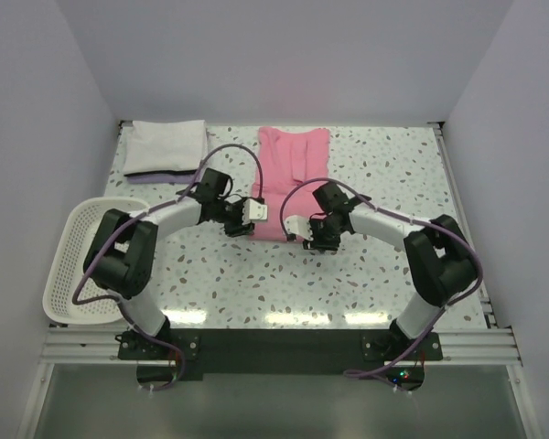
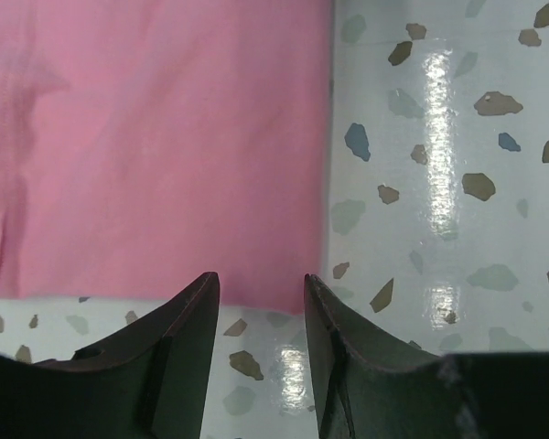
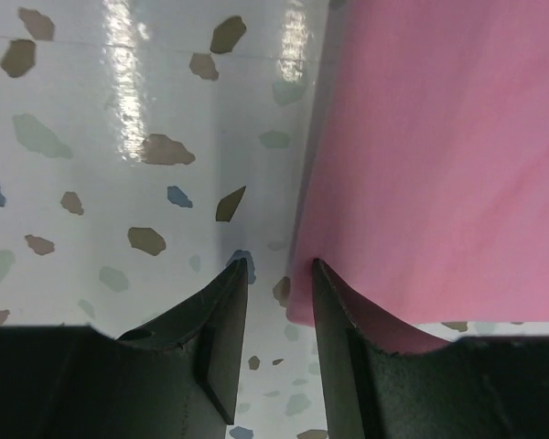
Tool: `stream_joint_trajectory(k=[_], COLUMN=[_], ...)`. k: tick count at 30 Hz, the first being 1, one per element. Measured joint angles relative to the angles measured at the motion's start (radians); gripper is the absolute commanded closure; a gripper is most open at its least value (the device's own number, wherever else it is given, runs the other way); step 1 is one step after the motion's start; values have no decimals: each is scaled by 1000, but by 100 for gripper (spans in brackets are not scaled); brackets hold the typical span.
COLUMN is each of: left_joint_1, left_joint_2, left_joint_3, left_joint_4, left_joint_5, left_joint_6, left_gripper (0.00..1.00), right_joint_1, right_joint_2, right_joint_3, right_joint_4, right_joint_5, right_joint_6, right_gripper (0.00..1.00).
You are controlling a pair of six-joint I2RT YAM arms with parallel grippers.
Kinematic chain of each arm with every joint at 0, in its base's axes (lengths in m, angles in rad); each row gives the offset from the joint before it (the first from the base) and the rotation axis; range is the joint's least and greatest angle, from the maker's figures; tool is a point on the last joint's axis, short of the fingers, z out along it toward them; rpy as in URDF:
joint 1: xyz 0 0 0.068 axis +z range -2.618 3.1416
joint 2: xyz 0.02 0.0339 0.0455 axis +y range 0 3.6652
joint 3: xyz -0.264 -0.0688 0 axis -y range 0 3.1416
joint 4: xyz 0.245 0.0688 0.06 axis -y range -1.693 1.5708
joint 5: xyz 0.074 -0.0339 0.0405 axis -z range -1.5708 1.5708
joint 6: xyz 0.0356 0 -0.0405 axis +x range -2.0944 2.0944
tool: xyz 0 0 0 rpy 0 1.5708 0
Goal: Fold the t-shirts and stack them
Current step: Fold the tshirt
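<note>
While both arms reach in over the table (image 1: 384,165), I have the pink shirt (image 1: 293,165) lying flat as a long strip at the middle, its near edge between the two grippers. The white shirt (image 1: 165,146) sits folded at the far left corner, well apart from it.

The left gripper (image 1: 256,212) is at the strip's near left corner. On its wrist view the jaws stand parted with the cloth's corner between them, the hem just inside the tips. The right gripper (image 1: 297,229) is at the near right corner, jaws narrowly parted. One finger (image 3: 334,302) lies against the cloth's edge, and I see the cloth's corner in the gap.

The basket (image 1: 59,274) hangs at the left edge of the table, with the left elbow over its right side. Both shirts lie outside it.
</note>
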Motion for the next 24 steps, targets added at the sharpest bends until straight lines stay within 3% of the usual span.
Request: stream_joint_trajectory(k=[7,11,14,18,19,22,24], left_joint_1=[-21,-31,-33,-36,-37,-39,-39], left_joint_2=[38,47,64,67,67,70,76], left_joint_3=[-9,-6,-2,-8,-8,-7,-2], left_joint_4=[5,0,-16,-29,-31,-36,-40], left_joint_5=[-13,-21,-32,-52,-58,-74,-76], left_joint_6=[0,0,13,42,44,50,49], left_gripper=[53,54,53,53,53,61,72], right_joint_1=[-15,-14,-14,-15,-14,-14,-14], right_joint_2=[37,42,43,43,43,43,43], right_joint_3=[-22,-25,-27,-35,-36,-37,-37], right_joint_4=[83,117,128,147,152,159,160], right_joint_5=[39,57,61,65,68,72,72], right_joint_6=[11,11,10,8,8,12,16], right_gripper=[64,71,79,100,100,100,100])
